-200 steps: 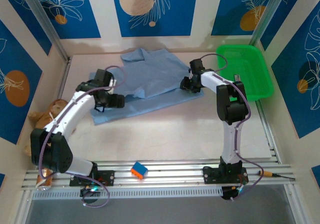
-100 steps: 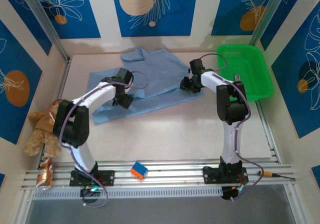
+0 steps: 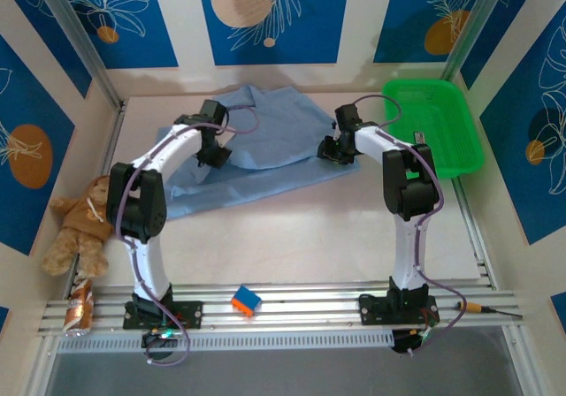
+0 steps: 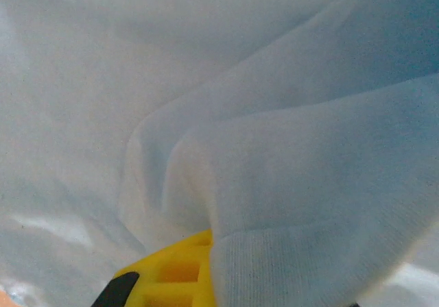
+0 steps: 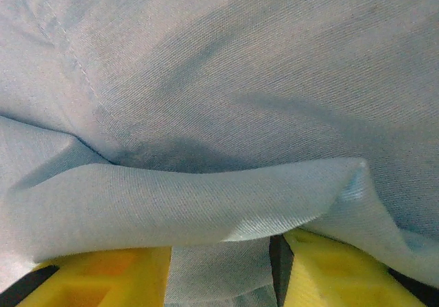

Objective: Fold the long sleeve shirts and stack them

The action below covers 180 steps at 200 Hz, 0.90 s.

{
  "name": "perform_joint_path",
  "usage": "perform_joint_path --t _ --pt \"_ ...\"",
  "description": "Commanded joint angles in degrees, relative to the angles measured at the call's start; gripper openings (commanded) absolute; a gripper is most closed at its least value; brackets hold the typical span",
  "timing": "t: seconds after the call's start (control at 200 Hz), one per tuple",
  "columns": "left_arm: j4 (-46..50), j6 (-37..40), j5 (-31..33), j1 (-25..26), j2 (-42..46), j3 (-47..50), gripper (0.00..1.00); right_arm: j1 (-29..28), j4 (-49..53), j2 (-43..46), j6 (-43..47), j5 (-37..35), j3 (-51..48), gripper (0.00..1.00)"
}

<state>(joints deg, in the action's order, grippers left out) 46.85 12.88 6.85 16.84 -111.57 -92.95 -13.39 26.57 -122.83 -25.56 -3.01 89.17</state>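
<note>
In left gripper (image 3: pixel 215 156), the blue shirt (image 3: pixel 276 136)

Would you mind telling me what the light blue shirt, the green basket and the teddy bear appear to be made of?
The light blue shirt looks like thin woven cloth with a matte finish: a fine weave and soft folds show close up. The green basket seems to be moulded plastic, slightly glossy, with a stiff, even rim. The teddy bear looks like brown plush, though it is too small to be sure.
</note>
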Motion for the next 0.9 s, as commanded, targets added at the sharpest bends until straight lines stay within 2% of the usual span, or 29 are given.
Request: perform_joint_path --t 0.0,0.105,0.23,0.38,0.465,0.595,0.715,0.85,0.895 --pt "10.5 -3.3 -15.6 -0.7 4.3 -5.5 0.0 -0.7 2.2 -1.3 0.6 -0.2 0.6 0.44" --pt "15.6 -7.1 -28.3 -1.9 6.3 -5.7 0.0 -0.7 2.3 -1.3 0.2 -0.9 0.3 0.44" --pt "20.8 -10.8 -40.6 -4.3 6.8 -5.0 0.0 -0.5 2.3 -1.6 0.0 -1.0 0.6 0.44" --pt "25.4 -12.1 -50.2 -6.7 9.1 -3.3 0.0 -0.5 2.1 -1.7 0.5 -0.9 0.8 0.44" --pt "28.2 -11.0 -50.4 -7.3 10.4 -1.8 0.0 -0.3 2.2 -2.1 0.6 -0.6 1.0 0.44" --pt "26.9 -11.0 -50.7 -9.6 11.6 3.2 0.0 -0.1 2.2 -2.5 0.8 -0.3 1.5 0.44" --pt "28.0 -9.8 -45.4 -10.6 7.1 2.6 0.0 -0.1 2.6 -2.5 1.3 -0.4 1.9 0.44" --pt "30.2 -8.6 -38.0 -11.2 0.0 -3.3 0.0 -0.2 2.7 -2.8 1.4 -0.4 2.2 0.45" --pt "30.7 -9.1 -32.4 -11.3 -2.0 -6.1 0.14 -0.2 2.6 -2.8 1.4 -0.3 2.2 0.45"
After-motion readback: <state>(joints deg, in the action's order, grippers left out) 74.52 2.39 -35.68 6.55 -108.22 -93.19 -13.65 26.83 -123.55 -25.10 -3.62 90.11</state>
